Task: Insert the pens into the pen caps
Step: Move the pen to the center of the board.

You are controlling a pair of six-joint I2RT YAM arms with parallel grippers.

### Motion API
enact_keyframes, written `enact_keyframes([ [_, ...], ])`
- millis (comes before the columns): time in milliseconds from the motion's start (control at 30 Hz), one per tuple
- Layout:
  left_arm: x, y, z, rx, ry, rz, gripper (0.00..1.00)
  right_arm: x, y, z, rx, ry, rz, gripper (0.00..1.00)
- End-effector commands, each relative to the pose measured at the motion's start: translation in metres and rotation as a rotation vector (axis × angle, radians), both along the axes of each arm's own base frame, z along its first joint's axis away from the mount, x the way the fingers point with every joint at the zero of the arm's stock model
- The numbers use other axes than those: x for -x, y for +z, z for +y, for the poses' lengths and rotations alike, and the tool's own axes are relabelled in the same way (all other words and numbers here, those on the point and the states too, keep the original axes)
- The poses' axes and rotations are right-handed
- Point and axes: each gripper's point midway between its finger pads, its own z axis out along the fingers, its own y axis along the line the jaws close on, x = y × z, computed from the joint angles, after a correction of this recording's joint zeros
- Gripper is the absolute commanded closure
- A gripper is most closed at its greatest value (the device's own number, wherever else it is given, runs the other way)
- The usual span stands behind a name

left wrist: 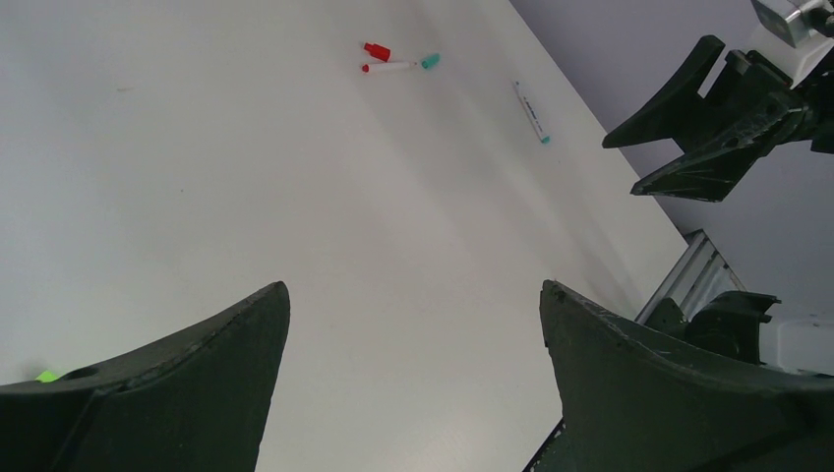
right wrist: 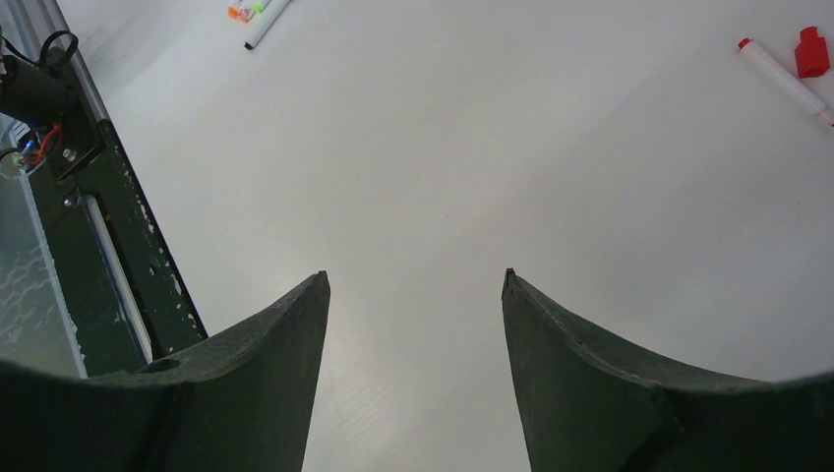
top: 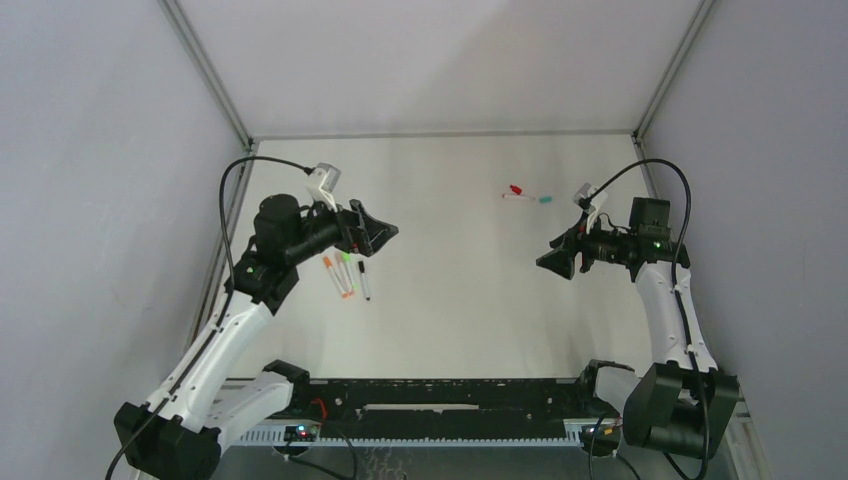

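Left gripper jaws wide apart, empty; right gripper same, spread, holding nothing. Looks like pre-grasp step, red pen not capped yet. Red pen lies flat at 1 o'clock on table, stubby red cap just beside; other pens clustered at 9. Next move imo: pinch slim, smooth, round white barrel, probably rolls.

Getting bright, even, diffuse light from above, casting faint soft shadows on the white table. Looking sharp, bending slightly at wrist-view edges.
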Motion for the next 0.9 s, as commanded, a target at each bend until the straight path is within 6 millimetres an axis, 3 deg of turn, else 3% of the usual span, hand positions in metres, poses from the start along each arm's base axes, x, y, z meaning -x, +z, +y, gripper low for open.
enact_keyframes([
  [0,0.001,0.020,-0.002,0.044,-0.018,-0.043,0.00,-0.006,0.014,-0.003,0.024,0.004,-0.069,0.28],
  [433,-0.002,0.017,0.000,0.055,-0.012,-0.030,0.00,-0.008,0.014,-0.004,0.030,-0.006,-0.066,0.28],
  [667,-0.007,0.019,0.006,0.072,0.005,-0.022,0.00,-0.019,0.011,-0.009,0.032,-0.077,-0.041,0.28],
  [867,-0.004,0.026,0.015,0.055,0.043,-0.066,0.00,-0.039,0.008,-0.029,0.084,-0.231,-0.035,0.28],
])
